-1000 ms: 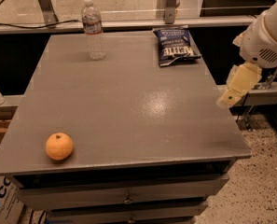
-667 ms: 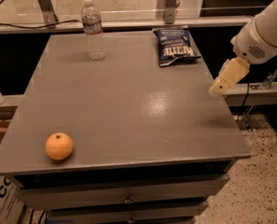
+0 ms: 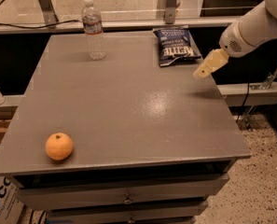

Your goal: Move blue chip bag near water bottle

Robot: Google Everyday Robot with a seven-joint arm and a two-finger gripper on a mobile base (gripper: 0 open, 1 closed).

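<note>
1. A grey table [image 3: 128, 106] stands on a speckled floor [image 3: 264, 171]. A pale ledge [image 3: 128, 24] and a glass panel run behind it, and a black cable [image 3: 31, 25] lies along the ledge.
2. Under the tabletop are 2 grey drawers [image 3: 128, 199], each with a small knob. Both fronts sit flush, and what they hold cannot be seen.
3. The water bottle [image 3: 93, 29] stands upright near the table's far-left corner. It is clear, with its white cap on and a pale label around the upper body. How far it is filled cannot be told.
4. The blue chip bag [image 3: 176, 46] lies flat at the far-right corner, white lettering facing up and its top edge at the table's back edge. It is well apart from the bottle, with bare tabletop between them. Whether the bag is sealed cannot be told.
5. An orange [image 3: 59, 146] sits alone near the front-left corner, far from both.
6. The gripper [image 3: 208, 66], tan-coloured, hangs in the air at the table's right edge, just beside the bag's lower right corner and not touching it. It points down and to the left from the white arm [image 3: 252, 27], which enters from the upper right. It carries nothing; whether it is released or clenched cannot be told.
7. A cardboard box [image 3: 0, 202] with dark lettering stands on the floor at the lower left, its inside out of view.
</note>
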